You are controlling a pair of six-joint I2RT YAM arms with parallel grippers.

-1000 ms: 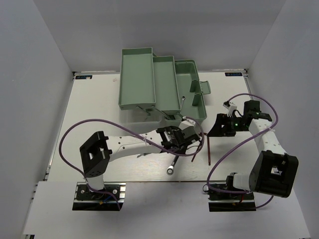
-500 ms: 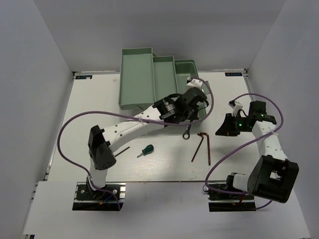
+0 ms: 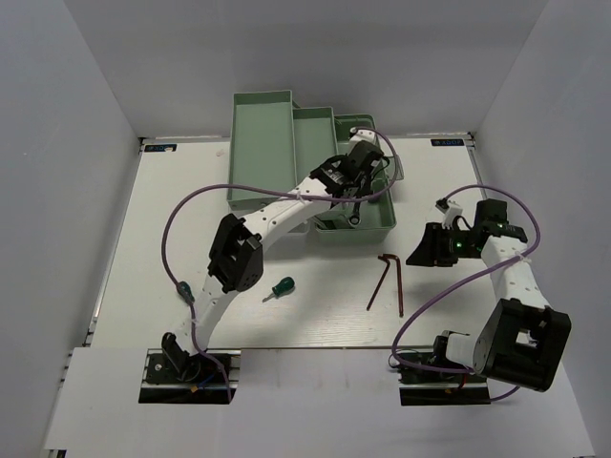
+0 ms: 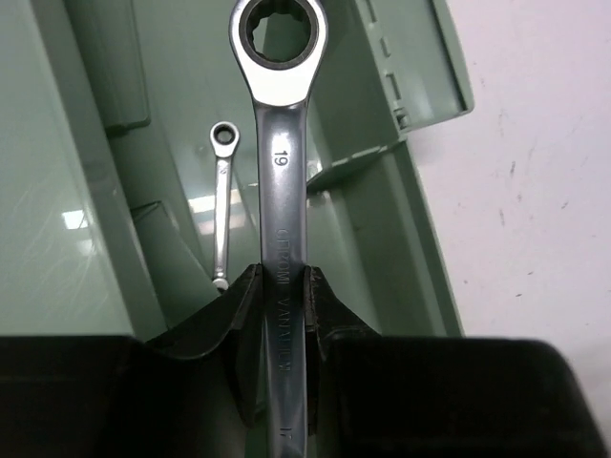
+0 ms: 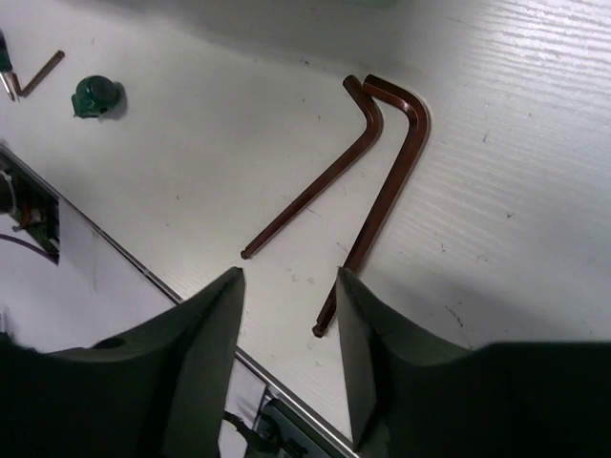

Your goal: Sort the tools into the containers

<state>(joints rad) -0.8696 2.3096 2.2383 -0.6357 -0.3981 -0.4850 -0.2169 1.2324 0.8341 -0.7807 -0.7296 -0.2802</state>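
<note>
My left gripper (image 3: 351, 187) is shut on the shank of the long silver wrench (image 4: 281, 143). It holds the wrench over the lowest compartment of the mint-green toolbox (image 3: 377, 227), and the ring end (image 3: 354, 218) hangs above the box floor. The short wrench (image 4: 221, 205) lies inside that compartment. My right gripper (image 5: 286, 286) is open above the table, with nothing between its fingers. Just beyond its tips lie two reddish-brown hex keys (image 5: 315, 191) (image 5: 387, 186), seen from above near the table's middle right (image 3: 387, 279). A green-handled screwdriver (image 3: 280, 286) lies left of them.
The toolbox's two upper trays (image 3: 263, 143) (image 3: 315, 153) are fanned out to the left at the back. A second green handle (image 3: 183, 289) shows beside the left arm's cable. A small hex key (image 5: 43, 74) lies near the screwdriver. The table's front edge (image 5: 191, 305) is close under my right gripper.
My left arm has lifted the long wrench off the table and carried it back over the toolbox. My right gripper has stayed near the hex keys.
</note>
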